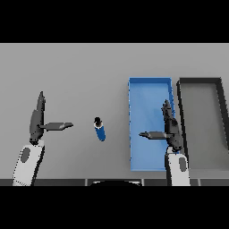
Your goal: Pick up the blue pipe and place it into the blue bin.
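Observation:
The blue pipe is a short cylinder with a dark end, on the grey table near the middle. Right of it sits the blue bin, a long rectangular tray with nothing in it. My right hand hovers over the bin's right side, fingers straight and thumb stretched left, holding nothing. My left hand is far to the left of the pipe, fingers straight, thumb pointing right toward it, a clear gap between them.
A dark grey bin stands right beside the blue bin at the right edge. Bare grey table stretches behind and to the left of the pipe.

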Robot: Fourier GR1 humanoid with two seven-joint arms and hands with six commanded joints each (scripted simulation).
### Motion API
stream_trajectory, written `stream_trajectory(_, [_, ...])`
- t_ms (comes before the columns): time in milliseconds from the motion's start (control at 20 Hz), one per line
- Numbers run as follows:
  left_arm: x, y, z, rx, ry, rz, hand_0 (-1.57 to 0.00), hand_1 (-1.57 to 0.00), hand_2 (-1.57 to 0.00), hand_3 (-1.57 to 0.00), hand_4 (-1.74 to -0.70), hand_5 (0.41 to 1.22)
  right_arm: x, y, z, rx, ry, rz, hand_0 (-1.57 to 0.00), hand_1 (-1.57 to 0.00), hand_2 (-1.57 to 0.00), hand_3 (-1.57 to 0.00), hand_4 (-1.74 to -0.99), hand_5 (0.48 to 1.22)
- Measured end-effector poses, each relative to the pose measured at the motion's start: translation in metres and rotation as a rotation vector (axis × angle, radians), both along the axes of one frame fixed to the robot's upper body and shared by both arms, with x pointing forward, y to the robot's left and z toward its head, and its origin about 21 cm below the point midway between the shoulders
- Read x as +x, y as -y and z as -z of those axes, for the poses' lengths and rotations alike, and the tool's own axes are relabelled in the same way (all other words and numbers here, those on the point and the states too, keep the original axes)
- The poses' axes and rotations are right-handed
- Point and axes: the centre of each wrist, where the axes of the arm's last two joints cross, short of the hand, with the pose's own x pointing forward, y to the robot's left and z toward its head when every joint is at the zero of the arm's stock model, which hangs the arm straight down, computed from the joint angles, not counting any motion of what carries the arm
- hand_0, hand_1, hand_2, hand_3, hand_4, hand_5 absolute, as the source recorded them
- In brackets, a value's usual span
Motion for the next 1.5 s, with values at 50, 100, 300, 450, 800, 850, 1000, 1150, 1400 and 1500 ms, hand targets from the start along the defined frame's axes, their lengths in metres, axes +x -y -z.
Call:
stream_trajectory(50, [0.0,0.0,0.0,0.0,0.005,0.0,0.0,0.0,0.0,0.0,-1.01,0.586,0.0,0.0,0.0,0.001,0.0,0.001,0.0,0.0,0.0,0.0,-1.222,0.603])
stream_trajectory(100, [0.0,-0.001,0.0,0.001,0.006,0.0,0.0,0.0,0.0,0.0,-1.01,0.586,0.0,-0.001,0.0,0.001,0.0,0.0,0.0,0.0,0.0,0.0,-1.222,0.603])
stream_trajectory(300, [0.0,-0.002,0.002,0.0,0.004,0.001,0.0,0.0,0.0,0.0,-1.01,0.586,0.004,-0.004,0.0,0.001,-0.011,-0.002,0.0,0.0,0.0,0.0,-1.222,0.603])
stream_trajectory(450, [-0.016,-0.031,0.001,0.139,0.007,0.25,0.0,0.0,0.0,0.0,-1.01,0.588,-0.017,0.009,-0.005,-0.189,0.098,-0.11,0.0,0.0,0.0,0.0,-1.228,0.599])
stream_trajectory(800, [-0.019,-0.036,-0.002,0.123,0.002,0.396,0.0,0.0,0.0,0.0,-1.02,0.587,-0.021,0.011,-0.014,-0.246,0.071,-0.131,0.0,0.0,0.0,0.0,-1.216,0.587])
stream_trajectory(850, [-0.022,-0.032,-0.002,0.135,-0.012,0.44,0.0,0.0,0.0,0.0,-1.02,0.582,-0.018,0.008,-0.013,-0.247,0.057,-0.133,0.0,0.0,0.0,0.0,-1.215,0.587])
stream_trajectory(1000, [-0.027,-0.024,-0.008,0.156,-0.039,0.558,0.0,0.0,0.0,0.0,-1.04,0.548,-0.02,0.007,-0.016,-0.244,0.111,-0.152,0.0,0.0,0.0,0.0,-1.223,0.601])
stream_trajectory(1150, [-0.036,-0.006,-0.007,0.159,-0.105,0.653,0.0,0.0,0.0,0.0,-1.06,0.498,-0.02,0.012,-0.014,-0.247,0.111,-0.154,0.0,0.0,0.0,0.0,-1.233,0.604])
stream_trajectory(1400, [-0.034,0.025,-0.001,0.167,-0.155,0.77,0.0,0.0,0.0,0.0,-1.1,0.454,-0.02,0.009,-0.014,-0.243,0.135,-0.158,0.0,0.0,0.0,0.0,-1.257,0.617])
stream_trajectory(1500, [-0.04,0.044,0.007,0.168,-0.157,0.804,0.0,0.0,0.0,0.0,-1.11,0.447,-0.021,0.009,-0.015,-0.231,0.13,-0.159,0.0,0.0,0.0,0.0,-1.263,0.617])
